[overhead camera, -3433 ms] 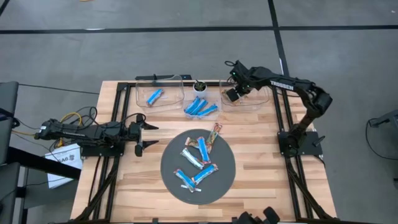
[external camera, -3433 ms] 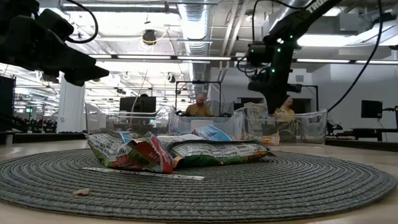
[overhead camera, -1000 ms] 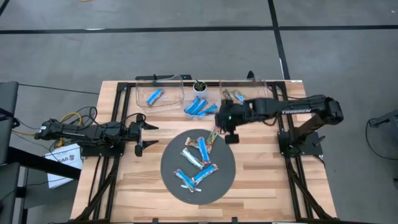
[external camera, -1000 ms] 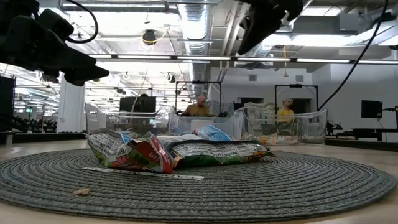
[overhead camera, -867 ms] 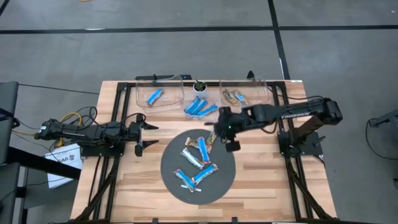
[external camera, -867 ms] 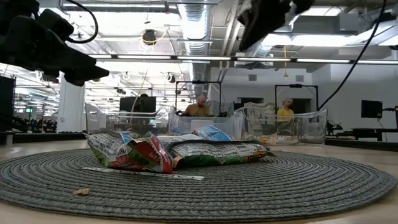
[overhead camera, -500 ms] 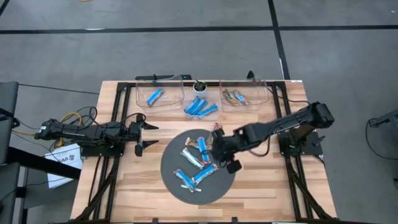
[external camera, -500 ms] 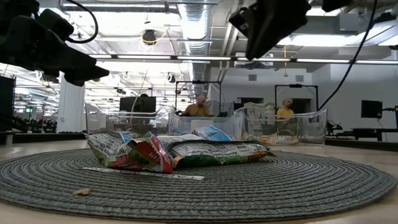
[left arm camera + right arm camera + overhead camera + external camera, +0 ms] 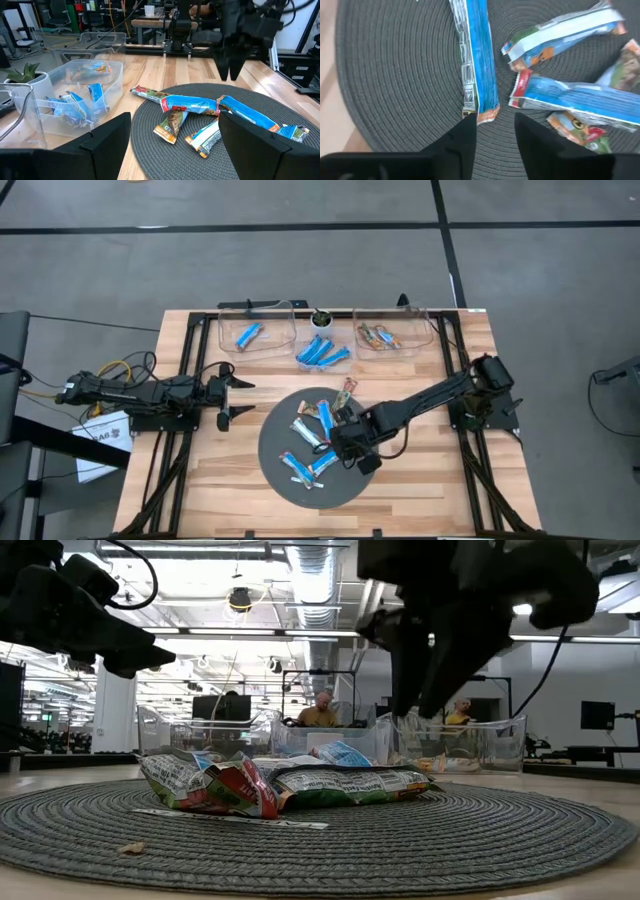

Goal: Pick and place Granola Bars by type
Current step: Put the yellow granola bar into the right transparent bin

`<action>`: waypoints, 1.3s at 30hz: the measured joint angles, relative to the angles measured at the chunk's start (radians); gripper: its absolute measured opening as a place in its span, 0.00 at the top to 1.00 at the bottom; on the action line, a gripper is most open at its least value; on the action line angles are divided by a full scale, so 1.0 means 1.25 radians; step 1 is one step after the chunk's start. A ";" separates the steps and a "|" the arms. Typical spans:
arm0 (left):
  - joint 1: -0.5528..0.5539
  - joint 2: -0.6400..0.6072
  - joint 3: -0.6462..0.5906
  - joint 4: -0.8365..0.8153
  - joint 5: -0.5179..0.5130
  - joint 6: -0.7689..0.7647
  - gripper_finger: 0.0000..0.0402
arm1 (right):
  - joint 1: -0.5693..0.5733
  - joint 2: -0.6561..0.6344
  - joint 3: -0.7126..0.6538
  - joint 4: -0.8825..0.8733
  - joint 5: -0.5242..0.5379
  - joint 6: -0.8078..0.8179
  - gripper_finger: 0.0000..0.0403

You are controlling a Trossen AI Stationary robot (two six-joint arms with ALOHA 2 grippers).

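Observation:
Several granola bars, blue, blue-and-white and tan with red marks, lie in a loose pile (image 9: 315, 438) on a round dark woven mat (image 9: 272, 452). My right gripper (image 9: 495, 137) hangs open above the pile's right part, fingers pointing down. A blue bar's end (image 9: 486, 112) lies just ahead of the gap, untouched. In the low view it (image 9: 415, 705) stands clear above the bars (image 9: 280, 785). My left gripper (image 9: 238, 396) waits open at the table's left, level, pointing at the mat.
Three clear bins stand along the far edge. The left bin (image 9: 255, 333) holds one blue bar, the middle bin (image 9: 322, 352) several blue ones, the right bin (image 9: 388, 335) tan ones. A small potted plant (image 9: 321, 318) stands between them. People sit in the room beyond the table.
My right gripper has swung from beside the right bin toward the table's near edge and left. It has come down over the mat's bars and has tipped to point more steeply down. The bars have not moved.

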 joint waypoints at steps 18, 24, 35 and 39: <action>0.000 0.000 0.000 0.000 0.000 0.000 0.27 | 0.000 0.069 0.002 0.065 -0.054 0.001 0.60; 0.000 0.000 0.000 0.000 0.000 0.000 0.27 | 0.000 0.072 0.000 0.087 -0.063 0.000 0.61; 0.000 0.000 0.000 0.000 0.000 0.002 0.27 | -0.001 0.072 0.000 0.118 -0.064 0.000 0.61; 0.000 0.000 0.000 0.000 0.000 0.002 0.27 | -0.001 0.072 0.000 0.129 -0.064 -0.001 0.61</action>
